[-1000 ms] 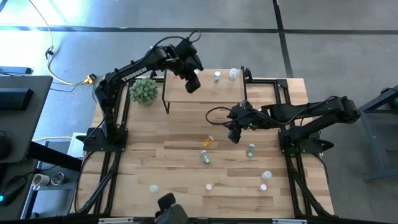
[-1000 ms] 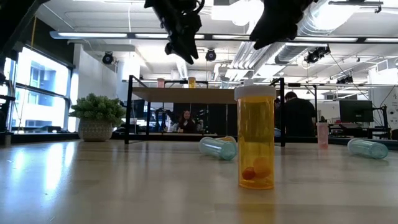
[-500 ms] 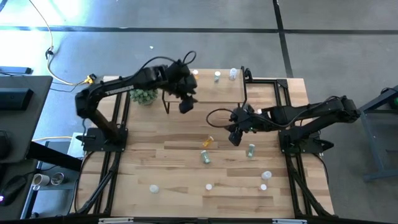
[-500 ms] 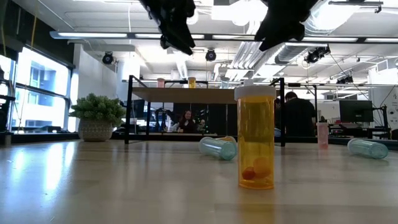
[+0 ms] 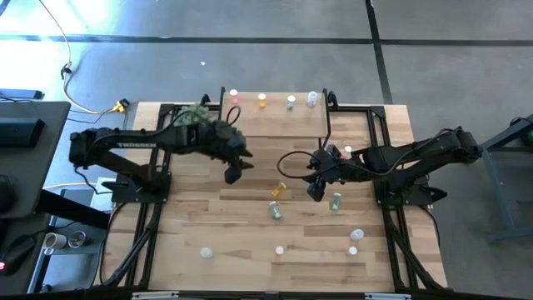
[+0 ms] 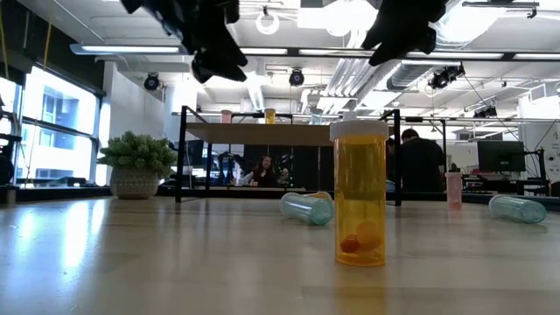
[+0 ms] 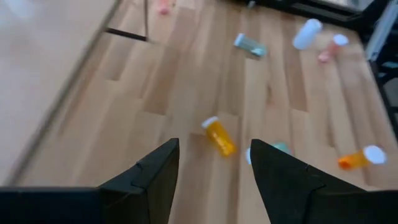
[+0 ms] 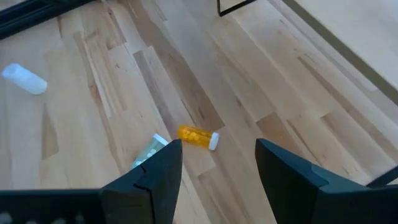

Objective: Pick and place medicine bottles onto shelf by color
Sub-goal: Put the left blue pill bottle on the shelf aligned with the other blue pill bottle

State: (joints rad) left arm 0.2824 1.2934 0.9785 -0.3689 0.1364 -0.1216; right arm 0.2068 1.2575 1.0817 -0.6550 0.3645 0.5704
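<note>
Left gripper (image 5: 234, 173) over the table (image 5: 208, 217), in front of the shelf (image 5: 275, 123) and off its left front corner; fingers (image 7: 149, 180) apart, nothing between them, no contact with any bottle. Right gripper (image 5: 315, 190) over mid-table, right of centre, fingers (image 8: 152, 177) also apart and empty. Four bottles upright along the shelf's back edge: pink (image 5: 233, 97), orange (image 5: 262, 101), green (image 5: 291, 102), clear (image 5: 311, 98). Lying orange bottle (image 5: 277, 191) on the table between the two grippers, white cap on, visible ahead of both wrist cameras ( (image 7: 219, 136), (image 8: 198, 136)). Green bottle (image 5: 275, 211) lying just in front of it, toward the near edge. Second green bottle (image 5: 336, 201) lying just beside the right gripper. Pink bottle (image 5: 346, 152) near the shelf's right front leg, beside the right arm. Near the front edge: white-capped bottle (image 5: 206, 252) at left, another (image 5: 281, 249) at centre, clear bottle (image 5: 356, 236) and small pink one (image 5: 353, 250) at right. Low view: upright orange bottle (image 6: 360, 194) close to the camera, two pills at its bottom. Green spiky plant (image 5: 197, 114) left of the shelf, partly hidden under the left arm.
</note>
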